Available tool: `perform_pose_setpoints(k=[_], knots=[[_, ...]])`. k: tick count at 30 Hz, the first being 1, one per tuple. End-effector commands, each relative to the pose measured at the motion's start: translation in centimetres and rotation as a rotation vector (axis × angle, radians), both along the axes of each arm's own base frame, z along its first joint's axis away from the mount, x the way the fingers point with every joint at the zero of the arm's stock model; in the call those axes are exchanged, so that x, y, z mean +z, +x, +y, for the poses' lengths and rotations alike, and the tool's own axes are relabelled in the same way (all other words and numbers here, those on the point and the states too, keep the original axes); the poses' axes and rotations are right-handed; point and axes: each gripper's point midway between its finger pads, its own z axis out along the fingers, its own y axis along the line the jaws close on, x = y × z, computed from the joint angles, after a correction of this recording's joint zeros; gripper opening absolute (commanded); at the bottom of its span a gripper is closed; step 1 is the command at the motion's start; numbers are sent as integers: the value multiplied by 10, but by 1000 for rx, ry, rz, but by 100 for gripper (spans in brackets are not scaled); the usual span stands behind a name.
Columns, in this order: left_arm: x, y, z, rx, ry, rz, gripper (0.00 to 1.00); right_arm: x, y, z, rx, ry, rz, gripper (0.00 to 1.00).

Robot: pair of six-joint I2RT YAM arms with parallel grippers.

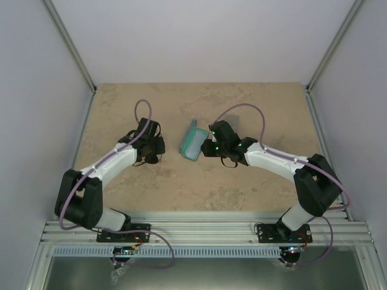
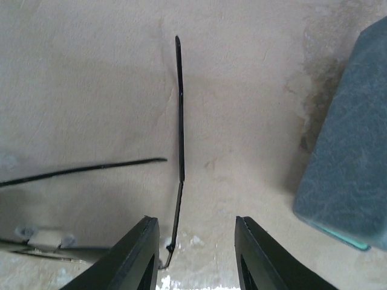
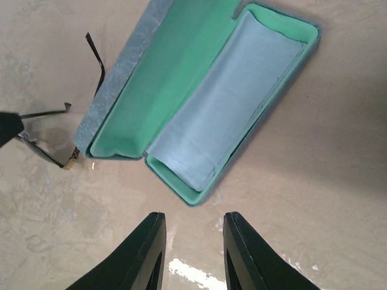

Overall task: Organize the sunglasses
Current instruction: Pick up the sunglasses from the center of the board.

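Little is judged done: the case (image 3: 175, 72) is laid open with the cloth (image 3: 224, 115) inside, while the black sunglasses (image 2: 180, 109) are seen on the table (image 1: 254, 103) just left of it, arms unfolded, ungripped below the parted jaws of the left gripper (image 2: 196, 254), and the right gripper (image 3: 190, 254) is likewise held part open and empty.

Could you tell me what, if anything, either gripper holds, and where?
Nothing. Left gripper and right gripper are open; the sunglasses' arm lies unclamped below the left's fingers.

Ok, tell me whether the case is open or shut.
Open: the case lid lies folded back, showing green lining and a blue cloth inside.
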Motion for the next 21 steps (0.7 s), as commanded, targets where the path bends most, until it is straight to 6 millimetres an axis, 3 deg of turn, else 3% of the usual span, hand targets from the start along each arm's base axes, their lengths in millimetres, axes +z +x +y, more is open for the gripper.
perform_pose_setpoints(k=[1, 8, 14, 21], knots=[[-7, 7, -1, -28, 87, 59, 37, 9, 3, -9, -4, 9, -66, 28], [-38, 9, -14, -95, 167, 169, 36, -4, -2, -26, -9, 8, -54, 28], [-55, 12, -8, -84, 232, 217, 36, -4, -3, -35, -20, 15, -60, 28], [-70, 13, -12, -116, 237, 260, 25, -2, -4, -39, -33, 21, -63, 28]])
